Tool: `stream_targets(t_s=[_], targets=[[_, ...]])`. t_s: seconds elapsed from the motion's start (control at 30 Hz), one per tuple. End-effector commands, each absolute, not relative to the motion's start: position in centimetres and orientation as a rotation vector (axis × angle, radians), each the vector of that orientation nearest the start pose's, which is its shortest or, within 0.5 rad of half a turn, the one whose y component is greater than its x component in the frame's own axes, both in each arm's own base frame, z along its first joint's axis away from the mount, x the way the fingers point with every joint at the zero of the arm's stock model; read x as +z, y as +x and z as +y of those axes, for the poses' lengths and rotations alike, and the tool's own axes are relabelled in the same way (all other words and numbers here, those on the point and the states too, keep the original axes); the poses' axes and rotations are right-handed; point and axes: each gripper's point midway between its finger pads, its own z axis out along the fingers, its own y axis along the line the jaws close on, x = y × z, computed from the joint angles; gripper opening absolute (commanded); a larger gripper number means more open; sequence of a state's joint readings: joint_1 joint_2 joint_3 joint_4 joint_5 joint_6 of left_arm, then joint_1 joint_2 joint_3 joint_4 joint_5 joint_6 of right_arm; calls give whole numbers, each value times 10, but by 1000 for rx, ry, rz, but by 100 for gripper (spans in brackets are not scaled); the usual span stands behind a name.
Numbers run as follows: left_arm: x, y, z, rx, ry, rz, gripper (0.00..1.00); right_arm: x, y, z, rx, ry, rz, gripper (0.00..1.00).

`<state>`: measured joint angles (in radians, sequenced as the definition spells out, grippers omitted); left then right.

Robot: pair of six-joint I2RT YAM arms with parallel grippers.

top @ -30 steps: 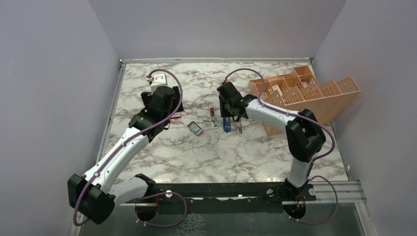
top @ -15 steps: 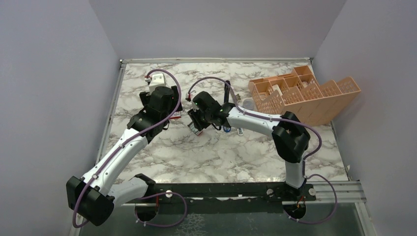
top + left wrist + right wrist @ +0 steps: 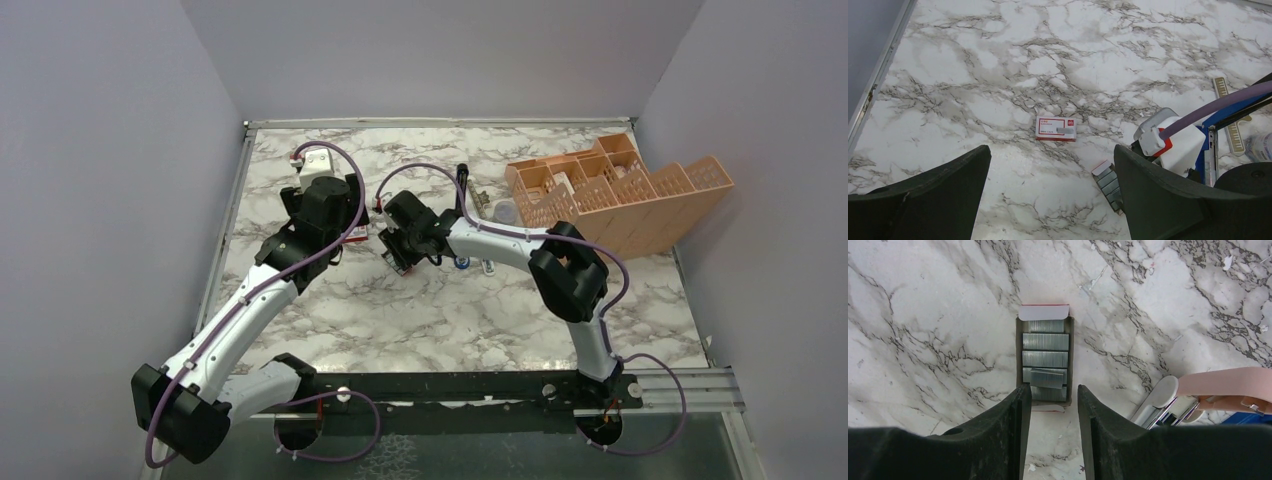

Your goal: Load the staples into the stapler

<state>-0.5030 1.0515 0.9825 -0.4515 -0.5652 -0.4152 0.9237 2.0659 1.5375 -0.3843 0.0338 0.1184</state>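
Right wrist view looks down on a white-and-grey marble table. A pink-handled tool with a shiny metal end lies just to the right of the right claw. In the top view, an orange plastic basket with many little boxes stands far to the right. The right arm covers most of the slim blue stapler. The silvery-grey staples in their small dark tray lie just ahead of the right claw, and the tray's near end sits under its tips. That claw is open only a little and holds nothing. The left claw is wide open, above a flat red-and-white box.
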Motion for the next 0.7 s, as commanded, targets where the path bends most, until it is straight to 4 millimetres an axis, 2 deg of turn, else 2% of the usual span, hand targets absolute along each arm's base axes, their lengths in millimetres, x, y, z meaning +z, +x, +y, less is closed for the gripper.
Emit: stream_targets(t_s=[0.0,0.1,0.17,0.67], targets=[[239,318,-78,18,-272,1971,93,51,302,413,409,-1024,2324,43],[239,318,-79,18,-271,1972,93,48,300,416,414,-1040,2323,35],[239,318,-79,17,-271,1972,93,45,301,415,402,-1038,2329,33],[238,318,-78,23,-267,1974,93,30,305,415,344,-1027,2361,39]])
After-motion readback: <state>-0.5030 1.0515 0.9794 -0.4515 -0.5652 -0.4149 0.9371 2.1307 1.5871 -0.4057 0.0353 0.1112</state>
